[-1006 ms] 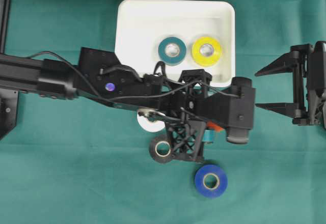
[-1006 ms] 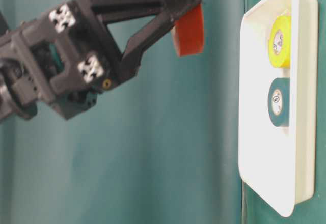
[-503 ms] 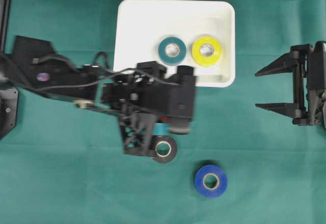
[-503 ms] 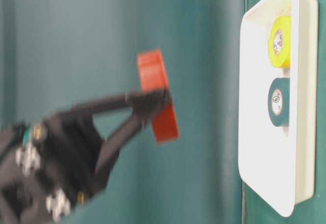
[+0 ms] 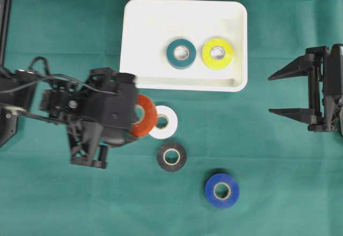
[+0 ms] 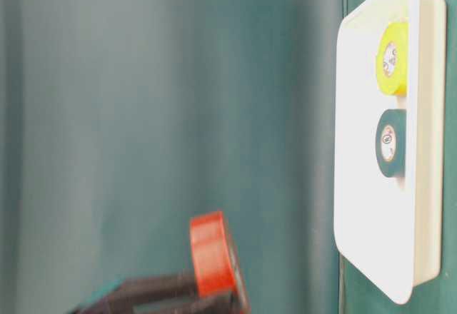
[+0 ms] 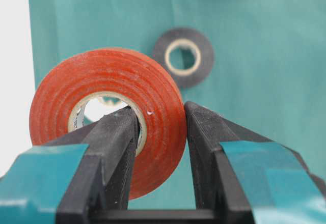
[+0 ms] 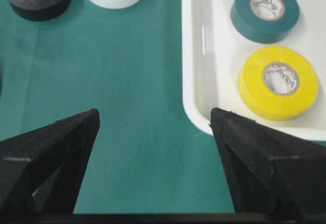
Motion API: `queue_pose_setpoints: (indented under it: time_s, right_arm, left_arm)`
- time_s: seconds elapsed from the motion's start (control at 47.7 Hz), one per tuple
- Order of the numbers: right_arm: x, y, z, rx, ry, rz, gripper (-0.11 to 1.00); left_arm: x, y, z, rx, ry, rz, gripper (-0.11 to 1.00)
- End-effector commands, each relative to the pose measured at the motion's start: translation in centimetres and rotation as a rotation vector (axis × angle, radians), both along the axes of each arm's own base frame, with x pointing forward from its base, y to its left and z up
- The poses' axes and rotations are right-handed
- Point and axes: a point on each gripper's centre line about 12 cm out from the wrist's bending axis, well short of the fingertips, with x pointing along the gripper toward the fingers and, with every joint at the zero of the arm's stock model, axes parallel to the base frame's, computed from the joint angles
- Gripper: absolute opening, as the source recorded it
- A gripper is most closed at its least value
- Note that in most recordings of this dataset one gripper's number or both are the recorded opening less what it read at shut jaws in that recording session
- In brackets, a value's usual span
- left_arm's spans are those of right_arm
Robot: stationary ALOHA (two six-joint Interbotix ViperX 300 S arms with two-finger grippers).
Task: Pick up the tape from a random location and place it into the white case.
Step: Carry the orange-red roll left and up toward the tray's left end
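Left wrist: left end effector (image 7: 160,127) clamps orange tape (image 7: 109,112) | overhead: right end effector (image 5: 286,94) wide

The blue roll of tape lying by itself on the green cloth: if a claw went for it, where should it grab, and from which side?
Probably from straight above. The blue roll of tape lies flat with its hole facing up, so one finger could drop into the core and the other outside, pinching the ring's wall. Its side facing away from the black roll of tape looks freest, with only green cloth around it.
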Motion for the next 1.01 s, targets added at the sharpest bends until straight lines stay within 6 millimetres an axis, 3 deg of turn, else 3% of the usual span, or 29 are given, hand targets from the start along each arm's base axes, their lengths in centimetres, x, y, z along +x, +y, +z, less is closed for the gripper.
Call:
queue_pose_setpoints:
  time_s: [0.0, 0.21, 0.733, 0.985]
  right_arm:
    - [0.5, 0.0, 0.9, -0.004, -0.024, 0.002, 0.86]
    - [0.5, 0.0, 0.9, -0.004, -0.024, 0.002, 0.86]
    - [0.5, 0.0, 1.0, -0.004, -0.027, 0.002, 0.86]
    - [0.5, 0.0, 1.0, -0.008, -0.027, 0.004, 0.86]
  left_arm:
    - [-1.2, 0.1, 1.2, -0.010, -0.047, -0.002, 0.25]
    - [-2.8, 0.3, 1.1, -0.012, -0.060, -0.002, 0.25]
    - [-2.4, 0.4, 1.0, -0.009, -0.064, -0.001, 0.25]
    - [-0.6, 3.1, 1.2, -0.006, -0.075, 0.088, 0.25]
